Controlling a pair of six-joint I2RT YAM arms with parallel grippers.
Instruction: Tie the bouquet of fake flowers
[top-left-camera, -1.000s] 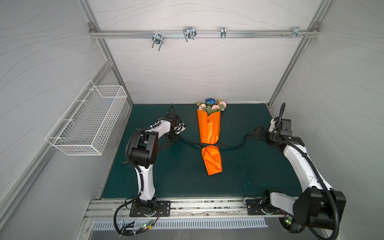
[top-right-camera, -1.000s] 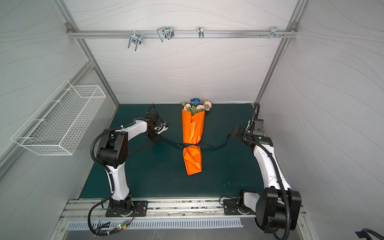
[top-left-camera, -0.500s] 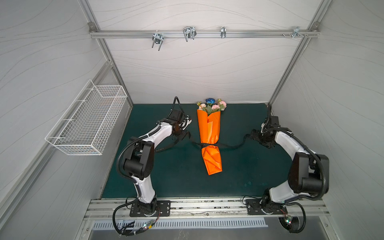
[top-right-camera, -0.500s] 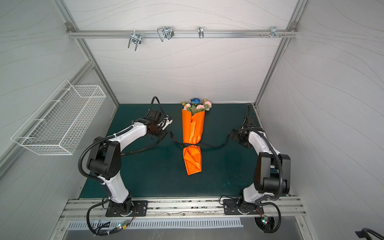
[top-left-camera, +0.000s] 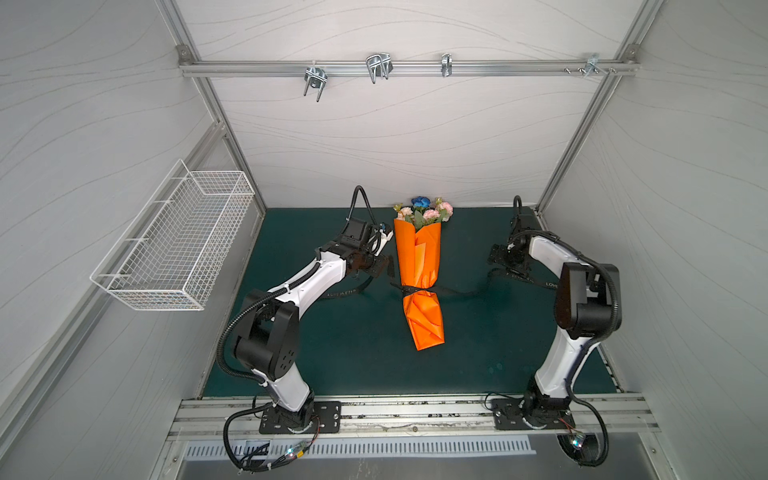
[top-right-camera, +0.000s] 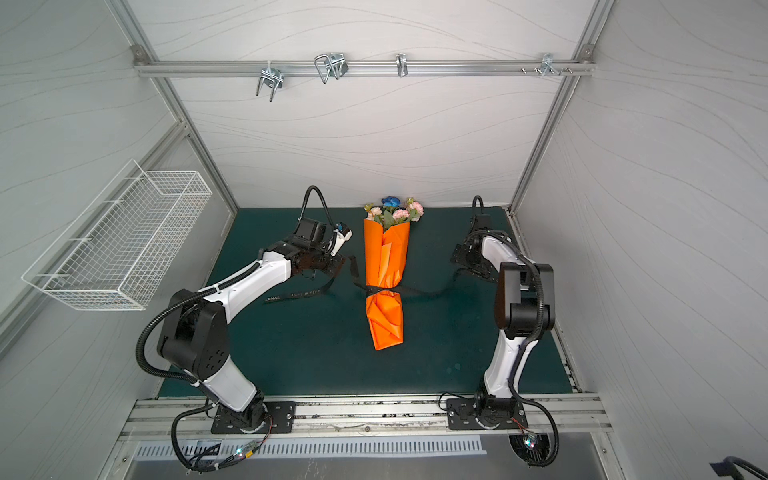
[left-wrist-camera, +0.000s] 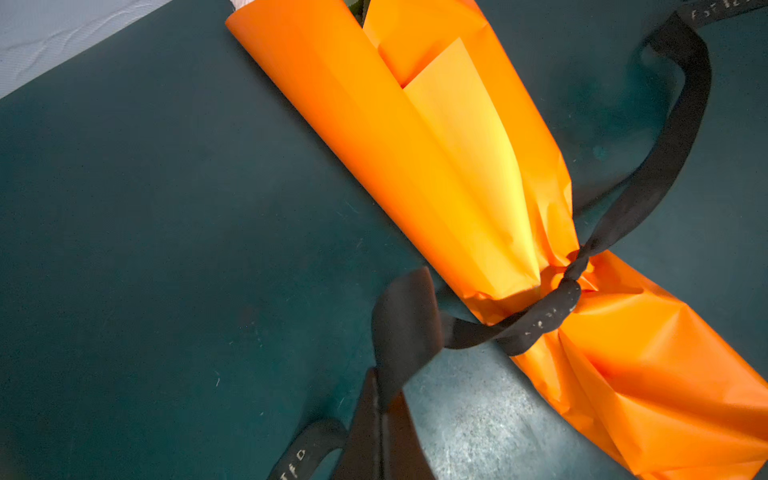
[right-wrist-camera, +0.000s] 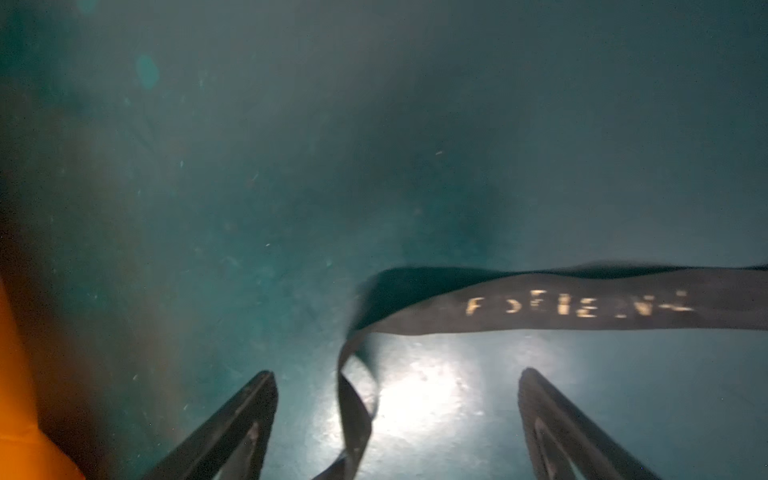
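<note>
The bouquet of fake flowers (top-left-camera: 424, 212) lies at the centre of the counter (top-left-camera: 332, 340) in orange wrapping paper (top-left-camera: 417, 257), blooms toward the back wall (top-left-camera: 374, 145). The left pincer (left-wrist-camera: 379, 428) clamps one tail of the black lettered ribbon (left-wrist-camera: 540, 322), likely tensioning the waist knot (left-wrist-camera: 570, 286); the right pincer (right-wrist-camera: 397, 378) stands wide astride the other tail, apparently for pickup

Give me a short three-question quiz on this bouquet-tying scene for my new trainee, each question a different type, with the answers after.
1. True or false: the black ribbon goes around the orange wrapping paper.
2. Which gripper has its jaws wide apart? A left, B right, C neither.
3. Fill in: among the pink and peach blooms of the bouquet of fake flowers, one rose is ___.
Key: 1 true; 2 B, the right gripper, with the ribbon passing between its jaws; 3 blue.
</note>
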